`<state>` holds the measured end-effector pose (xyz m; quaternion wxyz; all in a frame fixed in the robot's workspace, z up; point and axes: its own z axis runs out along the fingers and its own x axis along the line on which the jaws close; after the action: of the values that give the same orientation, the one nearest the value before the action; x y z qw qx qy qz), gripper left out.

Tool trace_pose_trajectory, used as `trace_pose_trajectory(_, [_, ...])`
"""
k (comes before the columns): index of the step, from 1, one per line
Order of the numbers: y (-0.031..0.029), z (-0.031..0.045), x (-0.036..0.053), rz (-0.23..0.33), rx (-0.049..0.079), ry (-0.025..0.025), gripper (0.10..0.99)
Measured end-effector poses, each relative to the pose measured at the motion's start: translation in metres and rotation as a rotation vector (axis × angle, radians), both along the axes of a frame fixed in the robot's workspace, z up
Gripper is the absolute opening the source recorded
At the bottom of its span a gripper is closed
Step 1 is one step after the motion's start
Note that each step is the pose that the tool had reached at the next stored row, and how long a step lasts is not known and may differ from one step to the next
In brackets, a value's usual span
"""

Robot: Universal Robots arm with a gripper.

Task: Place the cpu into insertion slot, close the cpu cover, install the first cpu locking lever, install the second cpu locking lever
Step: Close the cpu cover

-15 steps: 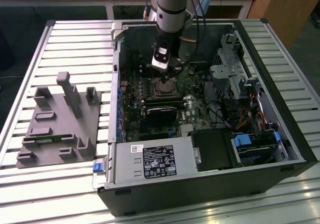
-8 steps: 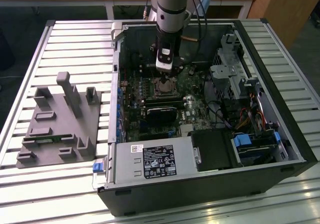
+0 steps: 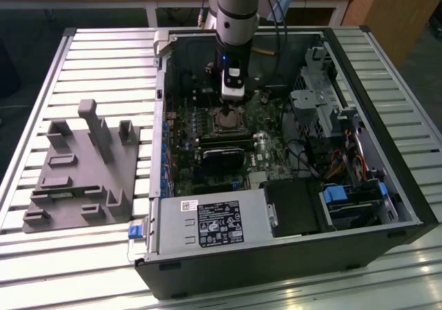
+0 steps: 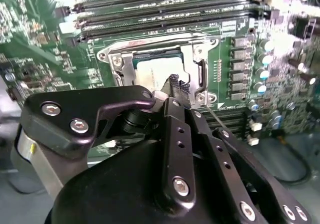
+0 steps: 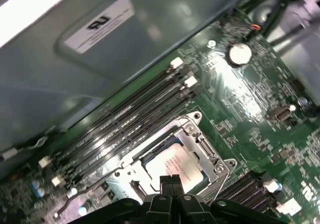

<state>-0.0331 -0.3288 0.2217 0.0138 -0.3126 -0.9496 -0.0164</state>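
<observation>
The cpu (image 4: 150, 72) (image 5: 172, 165), a pale square chip, lies in the insertion slot (image 3: 228, 120) on the green motherboard inside the open computer case. The cpu cover (image 4: 193, 58) (image 5: 201, 146), a silvery frame with a window, lies down around the chip. My gripper (image 3: 233, 101) (image 4: 175, 83) (image 5: 170, 180) hangs just above one edge of the socket, its black fingers shut together with nothing between them. A thin metal lever rod (image 4: 215, 116) runs out from the socket beside the fingers; I cannot tell whether it is latched.
Memory slots (image 4: 165, 9) (image 5: 125, 114) run along one side of the socket. In the exterior view a long black card (image 3: 224, 159) and a labelled grey box (image 3: 214, 220) lie nearer the camera, a drive cage (image 3: 324, 96) stands at the exterior view's right, and a grey fixture block (image 3: 83, 165) sits on the slatted table.
</observation>
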Motion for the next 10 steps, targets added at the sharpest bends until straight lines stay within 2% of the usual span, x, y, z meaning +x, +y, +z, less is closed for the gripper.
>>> trace_pose_trajectory(6, [0.0,-0.0001,0.0,0.099,0.0,-0.0013,0.106])
trace_pose_trajectory(10, [0.0,-0.0005,0.0,0.13,-0.001,-0.0123,0.106])
